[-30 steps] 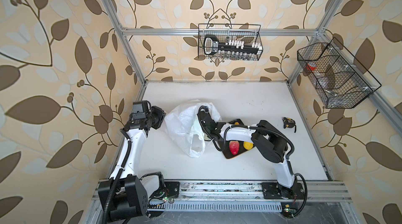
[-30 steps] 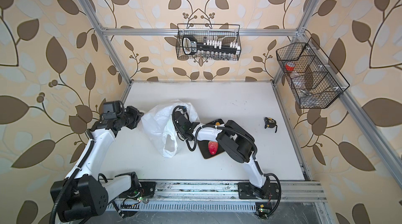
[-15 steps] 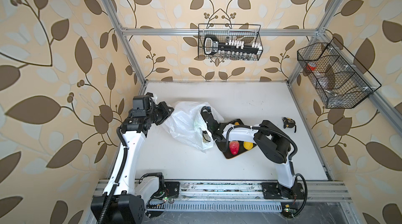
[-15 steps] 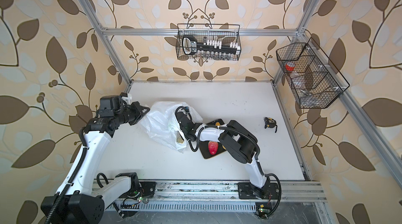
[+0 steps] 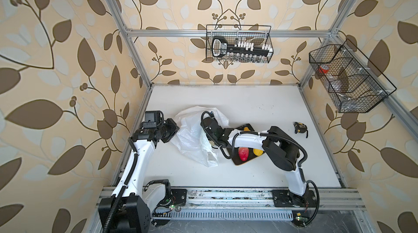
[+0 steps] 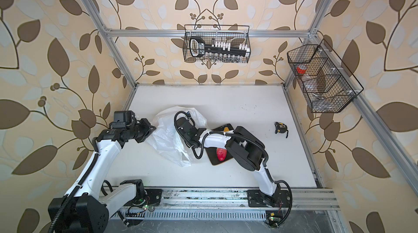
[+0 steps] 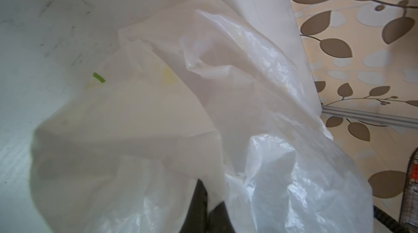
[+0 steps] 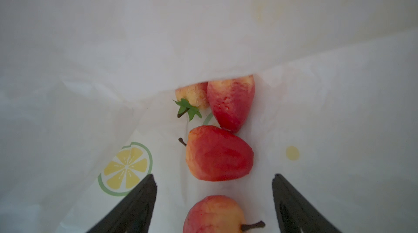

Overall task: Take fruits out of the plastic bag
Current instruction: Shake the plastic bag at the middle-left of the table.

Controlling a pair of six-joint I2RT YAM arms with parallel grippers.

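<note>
Fruits [image 8: 219, 153] sat in two places. Nearest the rail [image 5: 226, 199], on the white counter [image 5: 260, 175], a black tray [image 5: 239, 163] carried a red fruit [image 5: 243, 153] with a yellow fruit [image 5: 257, 152] just beside it. A second yellow fruit [image 5: 246, 128] lay at the tray's far end, partly hidden by the right arm [image 5: 246, 138].

Just left of the tray we saw the plastic bag [image 5: 192, 136], crumpled and translucent, its near tip on the counter. The right fingers [image 8: 138, 207] were inside its mouth, spread wide and holding nothing.

Through the right wrist camera we counted four fruits on the bag's inner film. A stemmed red-yellow fruit [image 8: 214, 216] lay between the spread fingers, touching neither as far as we could see. Beyond it sat a round red fruit [image 8: 219, 153], then a pointed red fruit [image 8: 230, 102] with its tip against it. Beside that was a pale leafy fruit [image 8: 194, 96], and both of these were half tucked under a fold. A printed lemon slice [image 8: 125, 169] marked the film next to one finger.

At the bag's left edge the left fingers [image 7: 200, 202] were closed tight on a pinch of film, holding that side up off the counter.

Farther back and well to the right, a black-and-yellow tape measure [image 5: 300, 127] lay alone. A wire basket [image 5: 238, 44] hung on the back wall and a second wire basket [image 5: 348, 77] on the right wall.
</note>
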